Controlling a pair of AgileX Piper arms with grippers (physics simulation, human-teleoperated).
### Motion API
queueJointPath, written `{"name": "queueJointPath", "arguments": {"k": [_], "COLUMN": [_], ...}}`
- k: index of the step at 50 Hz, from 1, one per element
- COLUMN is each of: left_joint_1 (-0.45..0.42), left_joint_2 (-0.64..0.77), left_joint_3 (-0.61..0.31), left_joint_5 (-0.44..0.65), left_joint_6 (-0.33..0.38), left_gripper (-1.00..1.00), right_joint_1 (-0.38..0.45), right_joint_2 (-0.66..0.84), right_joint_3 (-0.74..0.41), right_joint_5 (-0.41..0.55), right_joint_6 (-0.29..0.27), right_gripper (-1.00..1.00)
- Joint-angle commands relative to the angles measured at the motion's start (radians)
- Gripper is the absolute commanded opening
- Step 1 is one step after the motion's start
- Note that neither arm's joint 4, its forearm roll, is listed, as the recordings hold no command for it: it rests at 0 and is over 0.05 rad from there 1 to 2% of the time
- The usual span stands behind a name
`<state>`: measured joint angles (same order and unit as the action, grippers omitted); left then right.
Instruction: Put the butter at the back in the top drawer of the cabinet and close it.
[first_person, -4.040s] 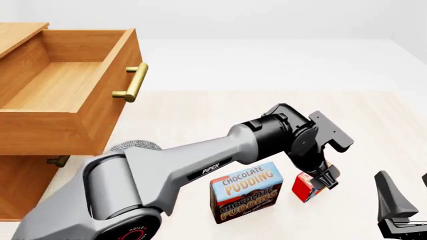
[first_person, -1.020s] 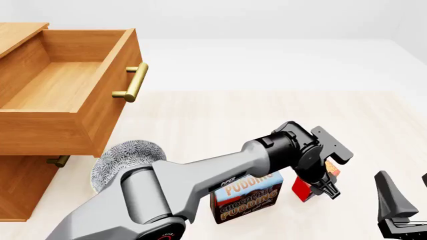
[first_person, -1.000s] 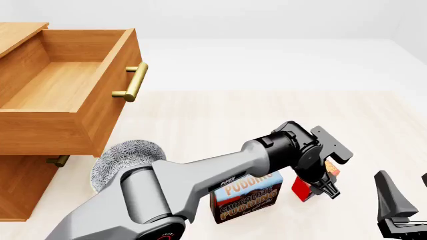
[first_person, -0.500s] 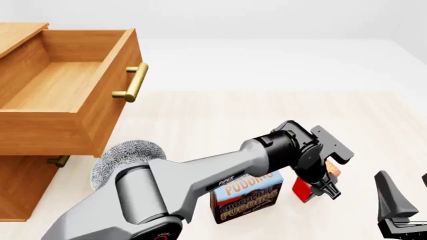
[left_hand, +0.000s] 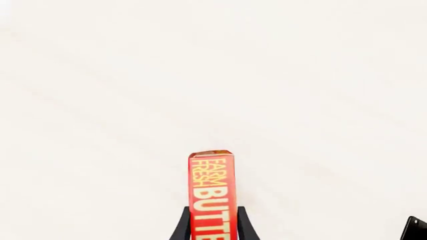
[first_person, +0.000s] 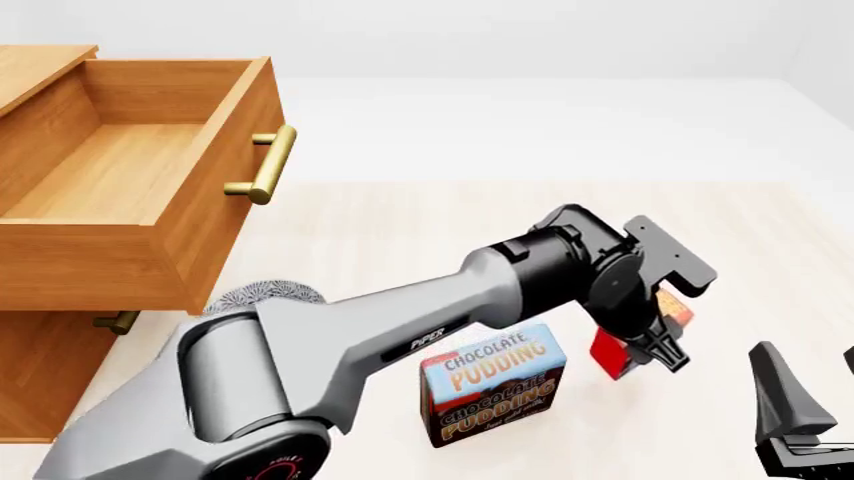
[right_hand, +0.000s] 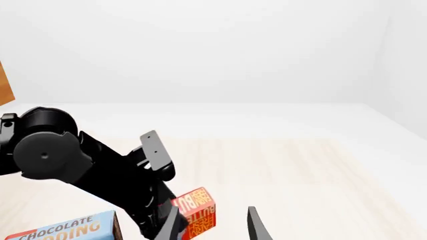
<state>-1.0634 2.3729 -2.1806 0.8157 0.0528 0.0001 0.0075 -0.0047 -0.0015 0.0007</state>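
The butter (first_person: 613, 352), a small red box with an orange face, is clamped in my left gripper (first_person: 646, 336) and hangs a little above the table, right of the Chocolate Pudding box (first_person: 493, 386). In the left wrist view the butter (left_hand: 211, 187) stands between the two fingers (left_hand: 181, 228). It also shows in the right wrist view (right_hand: 197, 209). The top drawer (first_person: 127, 165) of the cabinet (first_person: 40, 375) is pulled wide open at the far left, its brass handle (first_person: 267, 165) facing right. My right gripper (first_person: 805, 415) is open and empty at the lower right.
A patterned grey bowl (first_person: 262, 293) sits by the cabinet, mostly hidden behind my left arm. The pudding box stands upright just below my left forearm. A lower drawer's handle (first_person: 116, 322) peeks out under the open drawer.
My left gripper has risen with the butter in it, lifting the box off the table and a little to the right. The right arm has not moved.
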Motion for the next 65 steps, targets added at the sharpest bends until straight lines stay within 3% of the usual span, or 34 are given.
{"name": "queueJointPath", "arguments": {"k": [1, 27, 44, 65], "left_joint_1": [0.007, 0.059, 0.091, 0.186], "left_joint_2": [-0.080, -0.237, -0.314, -0.451], "left_joint_3": [0.005, 0.054, 0.021, 0.062], "left_joint_5": [0.001, 0.047, 0.133, 0.175], "left_joint_6": [0.032, 0.056, 0.021, 0.044], "left_gripper": [-1.00, -1.00, -1.00, -1.00], "right_joint_1": [0.000, 0.000, 0.000, 0.000], "right_joint_2": [0.000, 0.000, 0.000, 0.000], "right_joint_3": [0.000, 0.000, 0.000, 0.000], "right_joint_5": [0.000, 0.000, 0.000, 0.000], "right_joint_6": [0.000, 0.000, 0.000, 0.000], "right_gripper": [1.00, 1.00, 1.00, 1.00]}}
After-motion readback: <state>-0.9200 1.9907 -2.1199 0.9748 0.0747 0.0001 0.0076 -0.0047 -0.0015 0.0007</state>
